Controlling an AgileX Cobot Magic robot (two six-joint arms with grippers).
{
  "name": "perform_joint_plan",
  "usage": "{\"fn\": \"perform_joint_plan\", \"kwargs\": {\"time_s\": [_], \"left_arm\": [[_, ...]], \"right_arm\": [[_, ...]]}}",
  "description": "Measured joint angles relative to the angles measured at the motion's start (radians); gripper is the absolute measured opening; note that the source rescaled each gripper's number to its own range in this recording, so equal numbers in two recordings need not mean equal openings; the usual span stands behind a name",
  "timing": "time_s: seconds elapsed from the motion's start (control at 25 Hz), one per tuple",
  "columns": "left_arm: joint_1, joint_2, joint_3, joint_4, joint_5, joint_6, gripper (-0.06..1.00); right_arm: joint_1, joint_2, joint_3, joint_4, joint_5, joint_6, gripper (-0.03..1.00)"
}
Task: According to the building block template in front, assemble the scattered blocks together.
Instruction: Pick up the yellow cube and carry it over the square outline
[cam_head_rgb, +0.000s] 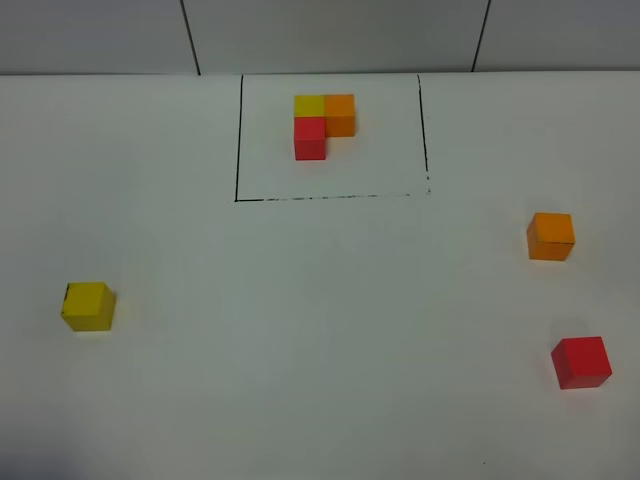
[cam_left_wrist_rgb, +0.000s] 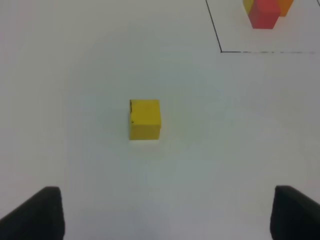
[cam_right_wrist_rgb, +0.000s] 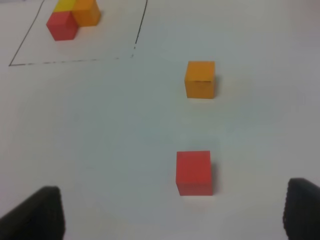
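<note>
Jaws both gape empty (template cluster (cam_head_rgb: 322, 122) inside its drawn frame (cam_head_rgb: 238, 150), loose cubes (cam_head_rgb: 88, 306) outside)

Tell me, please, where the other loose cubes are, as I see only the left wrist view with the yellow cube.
Observer: The orange cube and the red cube both sit far right in the high view, apart from each other.
Operator: Which lies nearer the framed cluster?
Observer: The orange cube; the red cube sits farther from it.
Operator: Is the right gripper holding anything?
Observer: No, it is open and empty, with the red cube just ahead of it.
</note>
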Motion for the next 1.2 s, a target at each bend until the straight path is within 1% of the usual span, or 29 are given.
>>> {"fn": "perform_joint_plan", "kwargs": {"time_s": [0.12, 0.2, 0.28, 0.44, 0.6, 0.72, 0.92, 1.2], "left_arm": [[0.0, 0.184, -0.032, -0.002, -0.024, -0.006, 0.86], [0.0, 0.336, -0.068, -0.008, -0.025, -0.028, 0.9], [0.0, 0.524, -0.125, -0.002, -0.026, -0.049, 0.92], [0.0, 0.873, -0.263, 0.036, -0.037, -0.056, 0.92], [0.0, 1.151, -0.395, 0.038, -0.03, -0.056, 0.92], [0.0, 1.287, -0.445, 0.026, -0.009, -0.051, 0.92], [0.0, 1.422, -0.45, 0.027, -0.004, -0.05, 0.92], [0.0, 1.44, -0.421, 0.027, -0.12, -0.05, 0.92]], "right_arm": [[0.0, 0.0, 0.0, 0.0, 0.0, 0.0, 0.79], [0.0, 0.0, 0.0, 0.0, 0.0, 0.0, 0.79], [0.0, 0.0, 0.0, 0.0, 0.0, 0.0, 0.79], [0.0, 0.0, 0.0, 0.0, 0.0, 0.0, 0.79], [0.0, 0.0, 0.0, 0.0, 0.0, 0.0, 0.79], [0.0, 0.0, 0.0, 0.0, 0.0, 0.0, 0.79], [0.0, 0.0, 0.0, 0.0, 0.0, 0.0, 0.79], [0.0, 0.0, 0.0, 0.0, 0.0, 0.0, 0.79]]}}
